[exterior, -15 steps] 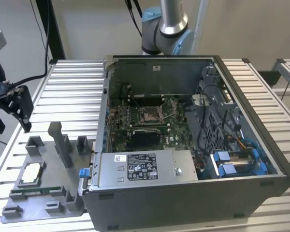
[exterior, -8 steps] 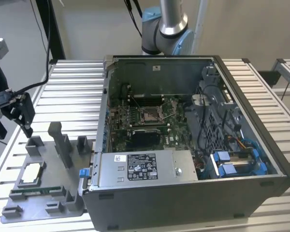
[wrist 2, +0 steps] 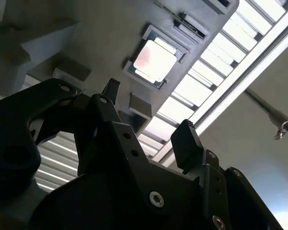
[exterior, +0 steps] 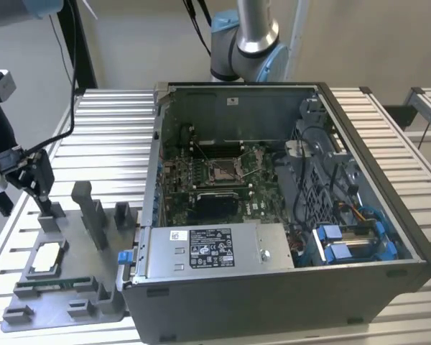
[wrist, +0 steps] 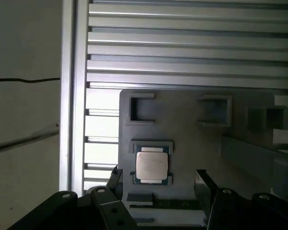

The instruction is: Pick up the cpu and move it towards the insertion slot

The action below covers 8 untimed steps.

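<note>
- Gripper nearest in both wrist views: black fingers spread wide, nothing between them, so released.
- It hangs over the grey tray, apart from the cpu, which shows through the gap between the fingers.
- Cpu lies flat in its square recess on the tray, silver top up, untouched.
- Tray sits on the table to the exterior view's left of the open case.
- Memory stick lies on the tray just beside the cpu.
- Slot is on the board inside the case, well apart from the cpu, so nothing has been moved yet.
- Risk: the recess rim hugs the cpu, so fingers coming down slightly off-centre would likely land on the rim and miss the chip.
- Risk: the chip is thin and flat with little edge to pinch, so it could tilt or slip out.
- Risk: the case wall stands between tray and slot, so a low carry could clip it.
- Risk: the raised tray blocks near the gripper could catch a finger.
- Surface: ribbed aluminium table, pale and shiny, glaring in both wrist views.
- Room: plain light wall, dark cables hanging at the exterior view's left, and a second slatted bench at its right edge.
</note>
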Each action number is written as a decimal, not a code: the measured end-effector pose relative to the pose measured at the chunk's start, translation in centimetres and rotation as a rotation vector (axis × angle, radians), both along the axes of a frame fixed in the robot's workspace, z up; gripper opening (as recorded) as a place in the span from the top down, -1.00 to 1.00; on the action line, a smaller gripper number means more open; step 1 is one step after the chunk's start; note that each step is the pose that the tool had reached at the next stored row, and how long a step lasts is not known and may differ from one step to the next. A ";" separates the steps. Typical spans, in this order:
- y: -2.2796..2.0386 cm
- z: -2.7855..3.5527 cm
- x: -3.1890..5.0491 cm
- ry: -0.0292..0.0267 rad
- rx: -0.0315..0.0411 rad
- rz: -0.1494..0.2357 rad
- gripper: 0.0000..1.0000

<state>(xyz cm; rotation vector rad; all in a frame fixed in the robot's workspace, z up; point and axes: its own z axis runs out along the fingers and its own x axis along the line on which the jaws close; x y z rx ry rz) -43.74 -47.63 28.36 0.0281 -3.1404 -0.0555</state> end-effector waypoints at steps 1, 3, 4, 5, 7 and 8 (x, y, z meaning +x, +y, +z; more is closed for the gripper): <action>-0.05 -0.17 -0.01 0.0000 0.0000 0.000 -1.00; -0.15 -0.55 -0.02 -0.0001 0.0000 0.000 -1.00; -0.20 -0.73 -0.03 -0.0001 0.0000 0.000 -1.00; -0.25 -0.91 -0.03 -0.0001 -0.0001 0.000 -1.00; -0.34 -1.27 -0.05 -0.0001 -0.0002 -0.001 -1.00; -0.39 -1.47 -0.05 -0.0001 -0.0001 -0.001 -1.00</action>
